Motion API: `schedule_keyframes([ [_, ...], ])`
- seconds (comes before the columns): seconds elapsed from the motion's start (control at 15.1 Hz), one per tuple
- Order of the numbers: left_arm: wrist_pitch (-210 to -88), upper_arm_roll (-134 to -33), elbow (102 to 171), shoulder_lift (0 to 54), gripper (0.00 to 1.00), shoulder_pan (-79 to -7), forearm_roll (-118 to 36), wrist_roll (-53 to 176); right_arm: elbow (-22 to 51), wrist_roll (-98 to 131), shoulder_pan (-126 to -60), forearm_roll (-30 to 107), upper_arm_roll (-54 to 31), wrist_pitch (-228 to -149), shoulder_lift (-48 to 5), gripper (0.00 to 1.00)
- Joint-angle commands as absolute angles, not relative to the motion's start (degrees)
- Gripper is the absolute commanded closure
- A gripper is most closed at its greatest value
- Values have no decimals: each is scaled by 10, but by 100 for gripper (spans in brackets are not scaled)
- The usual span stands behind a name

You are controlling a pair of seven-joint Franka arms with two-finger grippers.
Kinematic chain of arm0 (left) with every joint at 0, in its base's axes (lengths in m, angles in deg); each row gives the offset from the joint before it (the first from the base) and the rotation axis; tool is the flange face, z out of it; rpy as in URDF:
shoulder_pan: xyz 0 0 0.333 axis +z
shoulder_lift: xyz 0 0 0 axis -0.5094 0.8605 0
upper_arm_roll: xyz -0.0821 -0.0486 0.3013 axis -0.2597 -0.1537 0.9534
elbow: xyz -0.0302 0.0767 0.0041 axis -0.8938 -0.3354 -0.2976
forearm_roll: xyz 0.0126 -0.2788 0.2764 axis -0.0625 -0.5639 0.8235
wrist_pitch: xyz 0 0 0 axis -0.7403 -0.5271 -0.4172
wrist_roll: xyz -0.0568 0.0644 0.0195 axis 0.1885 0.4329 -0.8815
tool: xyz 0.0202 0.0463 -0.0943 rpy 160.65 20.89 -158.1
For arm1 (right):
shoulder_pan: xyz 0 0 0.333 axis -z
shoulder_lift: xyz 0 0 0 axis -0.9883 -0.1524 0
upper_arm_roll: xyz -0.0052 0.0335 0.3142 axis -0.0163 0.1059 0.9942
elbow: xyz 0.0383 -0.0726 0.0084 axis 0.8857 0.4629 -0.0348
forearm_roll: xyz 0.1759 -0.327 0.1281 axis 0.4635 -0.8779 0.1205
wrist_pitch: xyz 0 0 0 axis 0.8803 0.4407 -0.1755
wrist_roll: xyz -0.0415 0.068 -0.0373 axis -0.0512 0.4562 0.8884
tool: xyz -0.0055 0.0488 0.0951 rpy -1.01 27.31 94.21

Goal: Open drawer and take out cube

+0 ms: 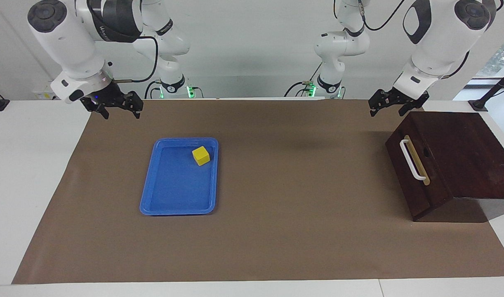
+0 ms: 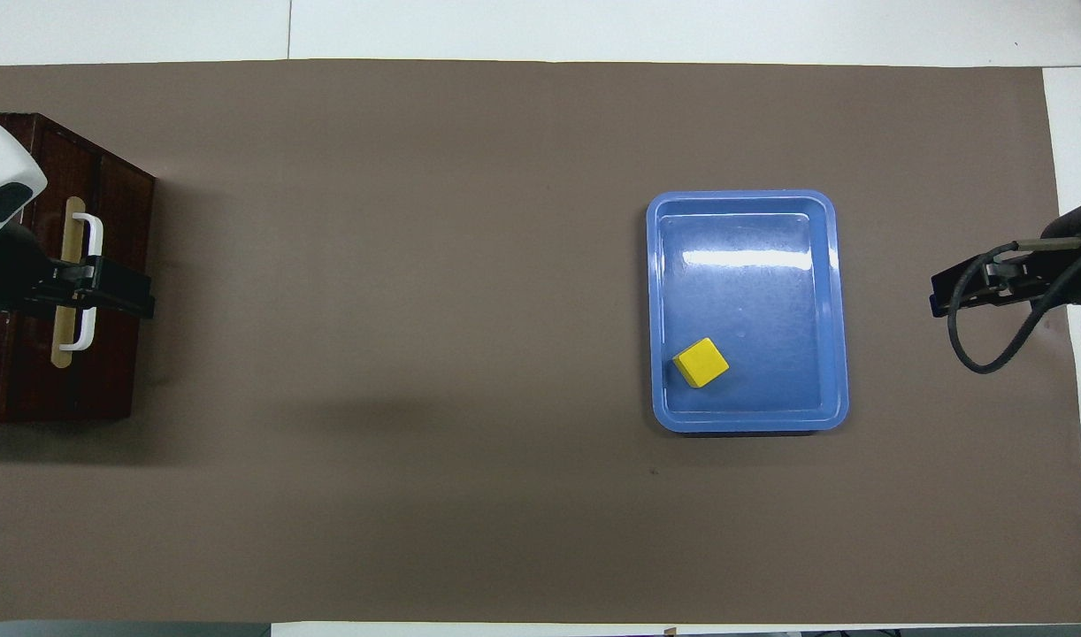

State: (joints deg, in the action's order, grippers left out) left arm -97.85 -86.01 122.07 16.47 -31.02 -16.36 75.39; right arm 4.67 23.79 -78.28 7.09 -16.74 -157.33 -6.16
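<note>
Left claw (image 1: 386,106) wide and empty above closed drawer (image 1: 413,173), right claw (image 1: 114,108) wide, empty, at tray's (image 1: 173,206) eleven o'clock, cube (image 1: 201,156) in tray.

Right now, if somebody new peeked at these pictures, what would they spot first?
Probably the small bright yellow cube, sitting in the shiny blue plastic tray on the brown mat, in the part of the tray nearer the robots. Next comes the dark brown wooden box with its shut drawer and white bar handle, at the left arm's end of the table. The open left gripper hangs near the box; the open right gripper waits above its own end.
</note>
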Motion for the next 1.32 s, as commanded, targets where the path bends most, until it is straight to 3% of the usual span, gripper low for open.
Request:
schedule_keyframes([
  [0.0,-981,-859,1235,148,0,-310,-160,755,-6,226,-769,65,-162,-1518,-62,0],
  [0.73,-981,-859,1235,148,0,-310,-160,755,-11,233,-760,64,-161,-1496,-52,0],
  [1.25,-981,-859,1235,148,0,-310,-160,755,26,234,-760,63,-161,-1542,-40,0],
])
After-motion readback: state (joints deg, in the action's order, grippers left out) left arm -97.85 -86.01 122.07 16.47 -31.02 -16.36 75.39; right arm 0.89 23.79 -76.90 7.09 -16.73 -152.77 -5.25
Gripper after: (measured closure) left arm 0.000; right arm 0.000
